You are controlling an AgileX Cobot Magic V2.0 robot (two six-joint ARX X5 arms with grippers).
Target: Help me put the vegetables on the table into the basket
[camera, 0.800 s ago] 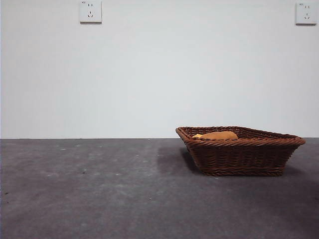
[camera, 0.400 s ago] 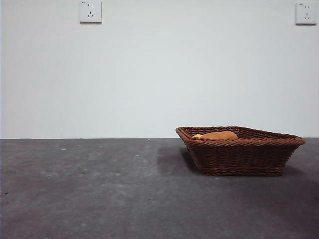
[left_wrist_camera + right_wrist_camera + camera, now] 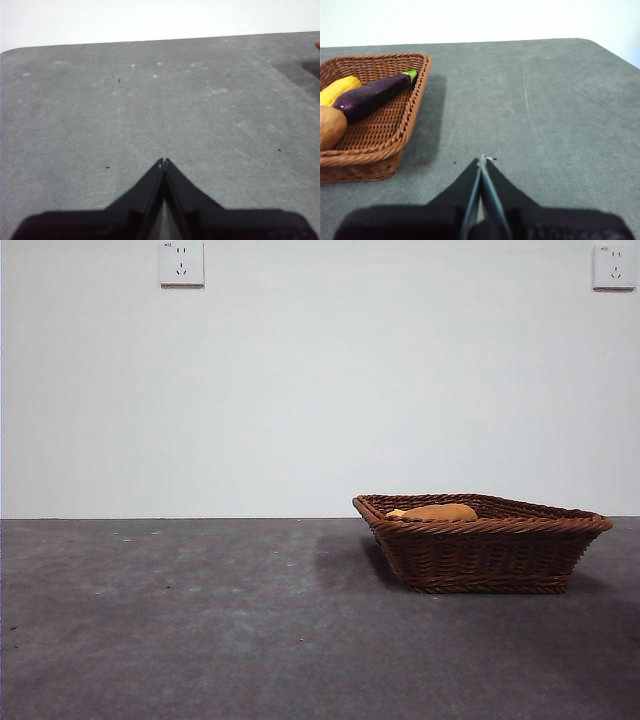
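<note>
There is one shallow dark-brown woven wicker basket (image 3: 395,125), and it holds three vegetables: one slim glossy dark-purple eggplant with a green stem (image 3: 372,97), one rounded tan-brown potato (image 3: 330,128) and one small yellow-orange piece (image 3: 338,89). Two white wall sockets (image 3: 181,263) hang on the wall. Two black two-jawed grippers show, the left gripper (image 3: 164,161) and the right gripper (image 3: 483,160).

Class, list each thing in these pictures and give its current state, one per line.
Eggplant: lying in basket.
Potato: in basket.
Yellow vegetable: in basket, beside eggplant.
Basket: upright on table.
Left gripper: shut, empty.
Right gripper: shut, empty.
</note>
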